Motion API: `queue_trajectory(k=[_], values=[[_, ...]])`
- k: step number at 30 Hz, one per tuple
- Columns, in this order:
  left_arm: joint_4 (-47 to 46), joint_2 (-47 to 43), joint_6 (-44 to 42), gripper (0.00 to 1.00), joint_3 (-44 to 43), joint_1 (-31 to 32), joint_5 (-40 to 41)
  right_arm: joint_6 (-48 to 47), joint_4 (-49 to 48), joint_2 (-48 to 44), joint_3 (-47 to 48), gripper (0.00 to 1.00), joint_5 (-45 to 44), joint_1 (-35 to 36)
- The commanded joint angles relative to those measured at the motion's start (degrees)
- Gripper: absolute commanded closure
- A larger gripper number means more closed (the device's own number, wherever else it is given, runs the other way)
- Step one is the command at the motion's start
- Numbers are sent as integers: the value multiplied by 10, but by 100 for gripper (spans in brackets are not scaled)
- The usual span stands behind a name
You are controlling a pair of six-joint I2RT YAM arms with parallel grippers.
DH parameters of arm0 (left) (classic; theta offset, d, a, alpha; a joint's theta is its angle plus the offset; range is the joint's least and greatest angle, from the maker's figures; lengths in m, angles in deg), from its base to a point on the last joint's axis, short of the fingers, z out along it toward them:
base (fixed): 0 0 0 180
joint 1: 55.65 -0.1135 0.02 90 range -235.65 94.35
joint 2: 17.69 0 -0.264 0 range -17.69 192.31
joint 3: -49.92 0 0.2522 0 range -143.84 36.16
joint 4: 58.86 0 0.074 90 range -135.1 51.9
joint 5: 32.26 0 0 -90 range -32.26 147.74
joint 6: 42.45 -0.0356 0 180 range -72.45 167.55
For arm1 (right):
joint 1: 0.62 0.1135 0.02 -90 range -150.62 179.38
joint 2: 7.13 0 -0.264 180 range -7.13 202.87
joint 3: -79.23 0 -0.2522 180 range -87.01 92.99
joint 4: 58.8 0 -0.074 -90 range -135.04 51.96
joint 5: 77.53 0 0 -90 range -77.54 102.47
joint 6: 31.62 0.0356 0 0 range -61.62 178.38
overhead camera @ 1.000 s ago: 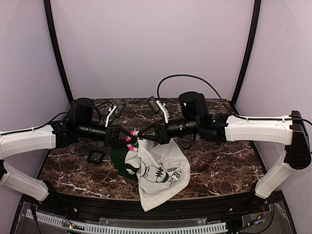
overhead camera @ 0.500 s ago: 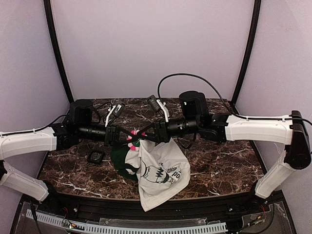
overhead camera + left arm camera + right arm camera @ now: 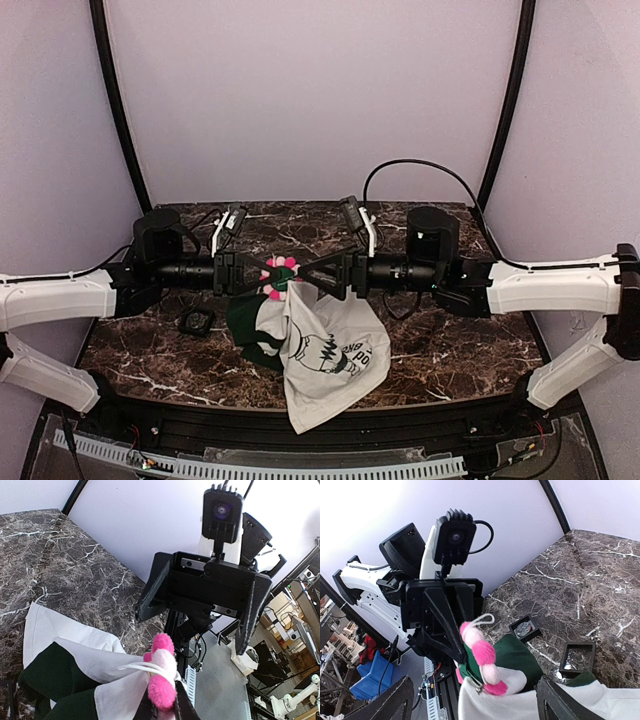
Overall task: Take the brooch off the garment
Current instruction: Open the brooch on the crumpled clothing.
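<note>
Two grippers at table [image 3: 450,340] centre: L gripper [image 3: 264,279] clamped on brooch [image 3: 281,275], pinned to garment [image 3: 325,350] hanging below; R gripper [image 3: 310,279] jaws apart, risk: w/o garment restrained, pull drags it along or rips it

The left hand [image 3: 464,664] pinches the pink brooch [image 3: 482,655] above the bunched garment [image 3: 516,661]. Two black frames [image 3: 577,657] lie toward the left edge of the desk [image 3: 600,580].

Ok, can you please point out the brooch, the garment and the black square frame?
brooch [image 3: 280,275]: top external view, middle of the flower.
garment [image 3: 322,352]: top external view, black drawing on the white front.
black square frame [image 3: 197,321]: top external view, its middle.
</note>
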Motion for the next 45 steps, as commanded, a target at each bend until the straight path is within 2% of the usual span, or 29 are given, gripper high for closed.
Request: queue_trajectory(k=[1, 6, 14, 21, 24, 26, 32, 36, 37, 41, 44, 45], values=[[-42, -24, 20, 99, 11, 3, 9, 42, -100, -17, -51, 15, -32, 0], [-69, -30, 38, 99, 19, 2, 18, 68, -162, -7, -83, 16, -30, 4], [-72, -28, 41, 99, 21, 3, 19, 84, -194, 20, -83, 30, -21, 8], [-85, -32, 52, 99, 20, 3, 22, 84, -207, 42, -70, 24, -14, 10], [-103, -34, 63, 99, 22, 3, 24, 87, -216, 50, -67, 25, -10, 10], [-111, -35, 66, 99, 23, 3, 26, 89, -221, 57, -59, 33, -6, 10], [-123, -35, 75, 99, 34, 3, 29, 101, -266, 78, -46, 75, 7, 11], [-100, -35, 63, 99, 37, 3, 31, 90, -245, 82, -29, 97, 10, 11], [-89, -35, 57, 99, 37, 3, 31, 86, -234, 82, -25, 100, 11, 11], [-58, -36, 40, 99, 35, 3, 32, 56, -167, 78, 1, 100, 6, 9], [-35, -37, 27, 92, 25, 2, 29, 36, -108, 77, 25, 100, 11, 4], [-25, -37, 22, 84, 23, 2, 27, 30, -91, 77, 31, 100, 16, 2]])
